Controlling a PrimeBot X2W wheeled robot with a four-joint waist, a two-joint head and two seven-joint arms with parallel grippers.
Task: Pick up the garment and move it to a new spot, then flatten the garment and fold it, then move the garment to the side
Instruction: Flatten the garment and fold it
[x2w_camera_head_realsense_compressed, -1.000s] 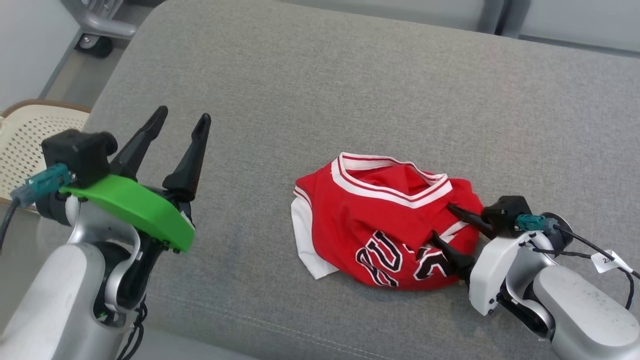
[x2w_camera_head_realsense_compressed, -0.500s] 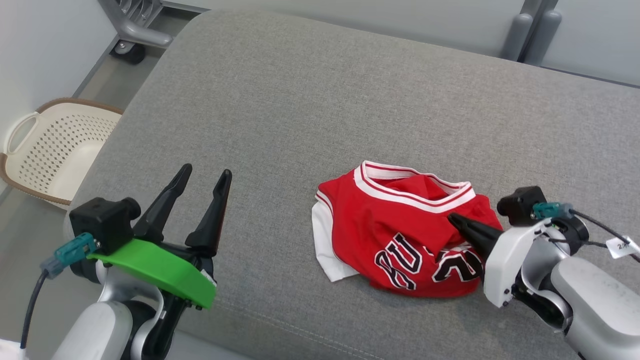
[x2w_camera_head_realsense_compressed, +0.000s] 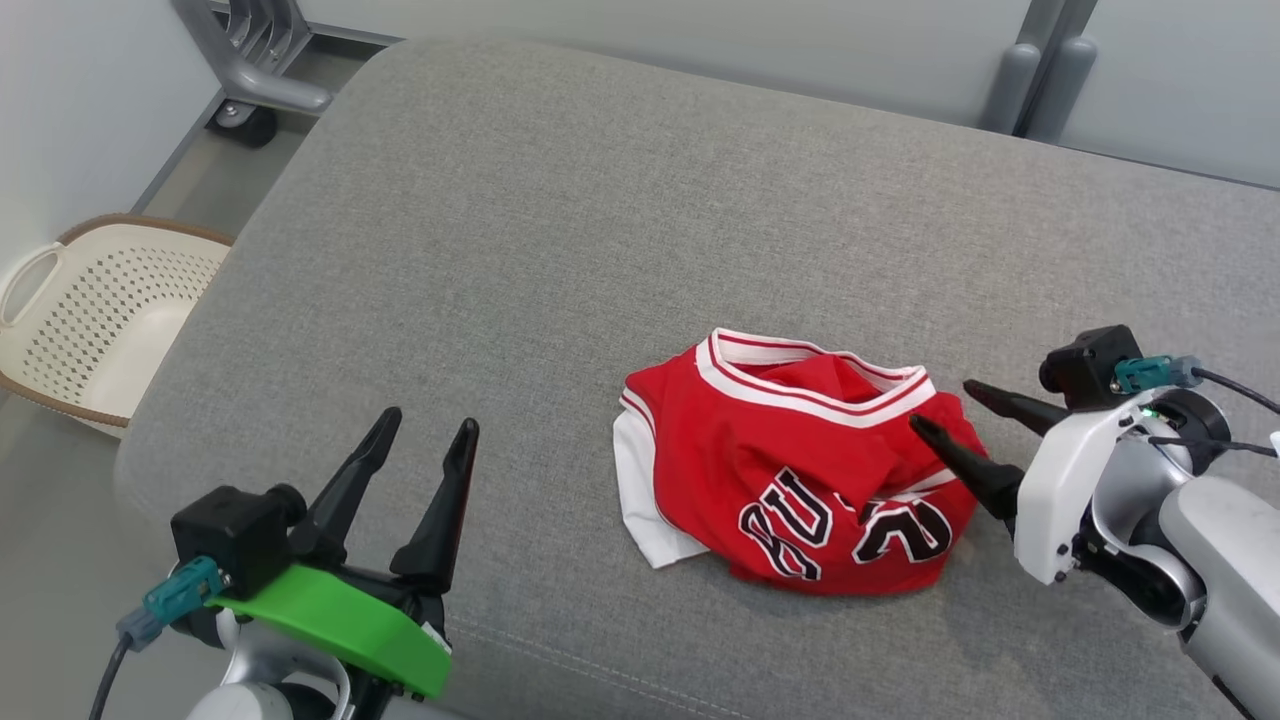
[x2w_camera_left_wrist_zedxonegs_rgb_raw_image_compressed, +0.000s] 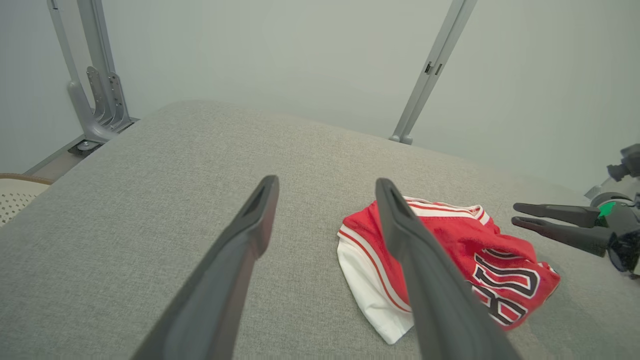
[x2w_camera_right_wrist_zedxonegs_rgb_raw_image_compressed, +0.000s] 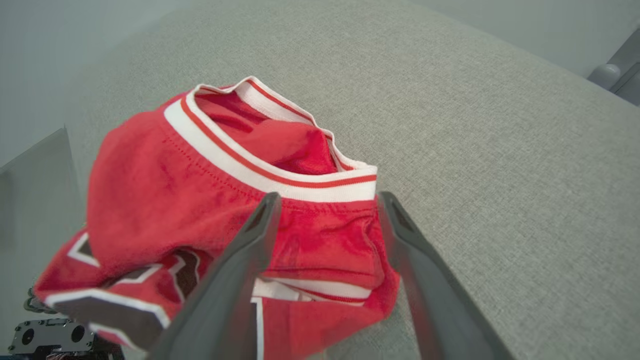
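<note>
The left gripper (x2w_camera_head_realsense_compressed: 430, 420) remained spread and empty over the near-left of the grey woven cushion (x2w_camera_head_realsense_compressed: 560, 250). The right gripper (x2w_camera_head_realsense_compressed: 942, 403), pinched shut on the garment (x2w_camera_head_realsense_compressed: 790, 470) half a second earlier, had parted its fingers and held nothing, with one tip over the garment's right edge. The garment, soft red fabric with white ribbed trim and black lettering, lay crumpled in a rounded heap right of centre, its long axis left to right and its collar opening facing far.
</note>
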